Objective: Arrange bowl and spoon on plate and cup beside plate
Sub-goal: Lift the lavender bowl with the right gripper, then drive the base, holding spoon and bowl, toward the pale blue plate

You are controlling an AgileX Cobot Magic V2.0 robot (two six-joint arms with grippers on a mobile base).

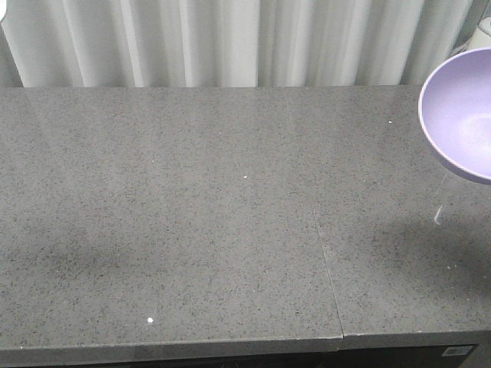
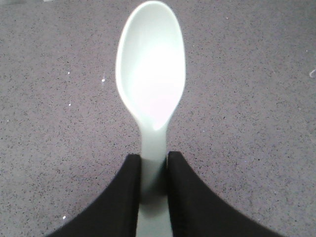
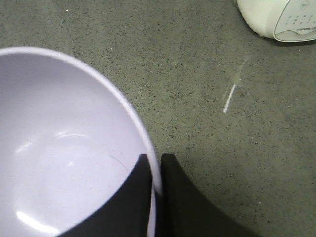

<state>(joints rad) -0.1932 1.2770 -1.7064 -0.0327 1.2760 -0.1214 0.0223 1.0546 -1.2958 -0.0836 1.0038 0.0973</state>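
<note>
The mint-green spoon [image 2: 150, 74] sticks out ahead of my left gripper [image 2: 154, 160], which is shut on its handle, scoop facing up over the grey counter. My right gripper [image 3: 154, 160] is shut on the rim of the lilac bowl [image 3: 54, 148], one finger inside and one outside the wall. In the front view the bowl [image 1: 460, 115] hangs tilted above the counter at the right edge, with its opening facing the camera. Neither gripper shows in the front view. The plate and the cup are out of view.
The grey speckled counter [image 1: 192, 215] has a seam [image 1: 326, 253] right of centre and white curtains behind. A white appliance [image 3: 279, 19] stands on the counter behind the bowl. A short white streak [image 3: 229, 98] marks the surface.
</note>
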